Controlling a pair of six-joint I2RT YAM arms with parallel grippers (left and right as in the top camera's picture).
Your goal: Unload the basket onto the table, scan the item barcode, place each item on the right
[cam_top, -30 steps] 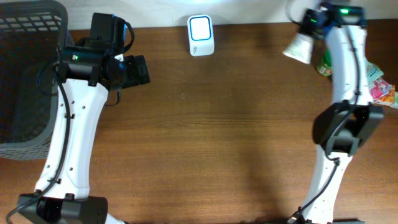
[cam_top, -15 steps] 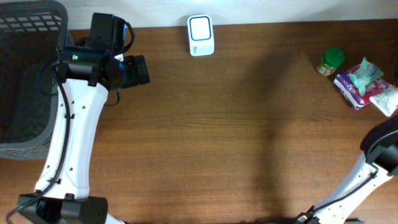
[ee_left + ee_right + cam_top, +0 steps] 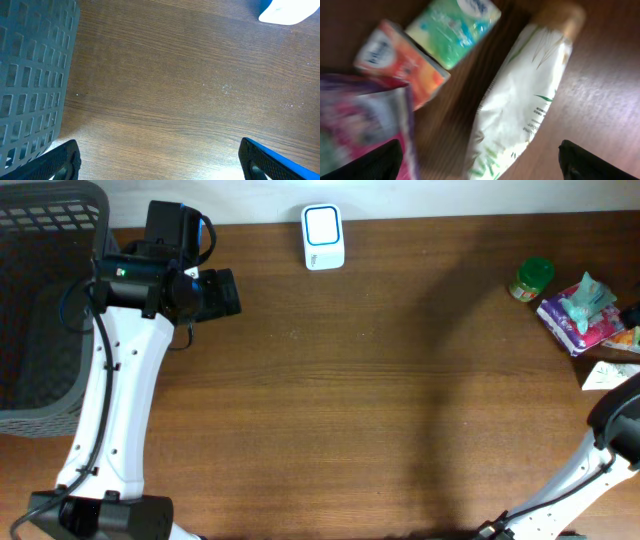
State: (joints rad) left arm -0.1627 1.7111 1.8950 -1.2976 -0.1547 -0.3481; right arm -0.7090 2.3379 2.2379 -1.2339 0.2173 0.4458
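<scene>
- The dark grey plastic basket (image 3: 45,300) stands at the table's left edge, beside the left gripper (image 3: 159,159), whose jaws are spread over bare wood.
- The white scanner box with a blue window (image 3: 323,236) waits at the far edge.
- The white tube with green leaf print (image 3: 520,105) lies free under the right gripper (image 3: 480,160), jaws spread. I judge it best to leave it there and to draw the arm back.
</scene>
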